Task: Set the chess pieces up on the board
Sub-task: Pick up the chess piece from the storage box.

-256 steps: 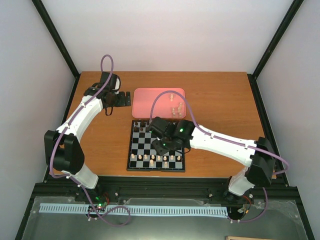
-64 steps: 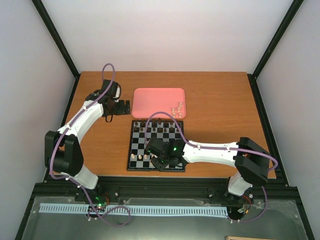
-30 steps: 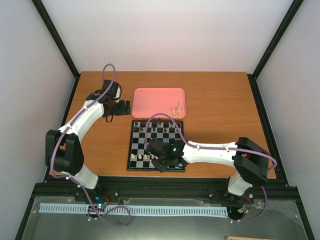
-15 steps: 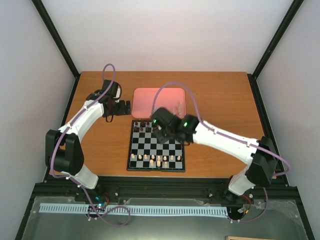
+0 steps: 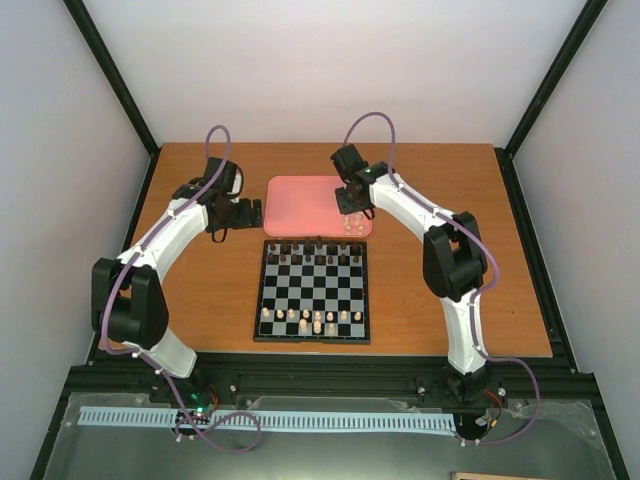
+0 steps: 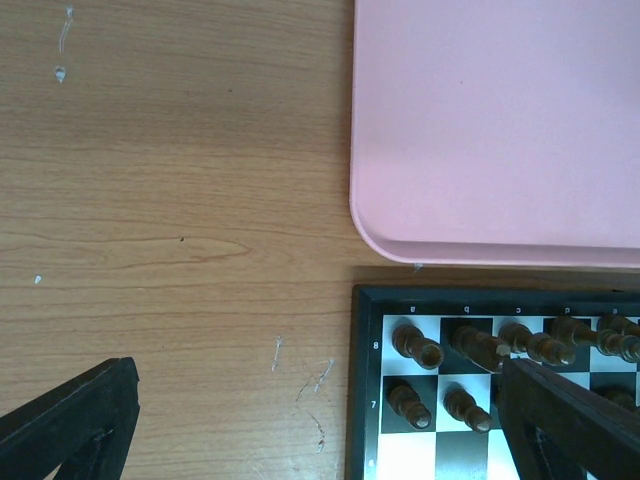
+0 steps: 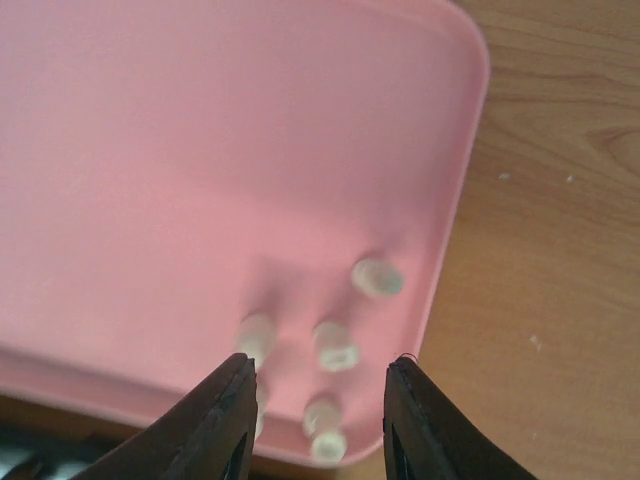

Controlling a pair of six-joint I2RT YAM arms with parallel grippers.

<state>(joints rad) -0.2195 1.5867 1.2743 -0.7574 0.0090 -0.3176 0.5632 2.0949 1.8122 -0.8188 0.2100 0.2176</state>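
Observation:
The board (image 5: 312, 330) lies mid-table. Several cream-white chess pieces (image 5: 303, 316) stand along its near rows, and three sit in the nearest row. A few more white chess pieces (image 7: 336, 346) stand blurred in the pink tray's near right corner (image 5: 352, 222). My right gripper (image 7: 320, 365) hovers open just above them with nothing between its fingers; in the top view it (image 5: 350, 203) is over the tray's right end. My left gripper (image 6: 320, 430) stands wide open over bare wood beside the board's far left corner (image 6: 365, 300); from above it (image 5: 252, 213) sits left of the tray.
The pink tray (image 5: 300, 200) lies just beyond the board; its rim (image 6: 400, 245) almost touches the board's border. Dark brown pieces (image 5: 312, 254) fill the board's two far rows, some close to my left gripper's right finger (image 6: 560, 420). Black frame posts stand at the table's corners.
My right arm has swung down from over the board across to the pink tray, its jaws narrowing a little. The left arm has moved down a little.

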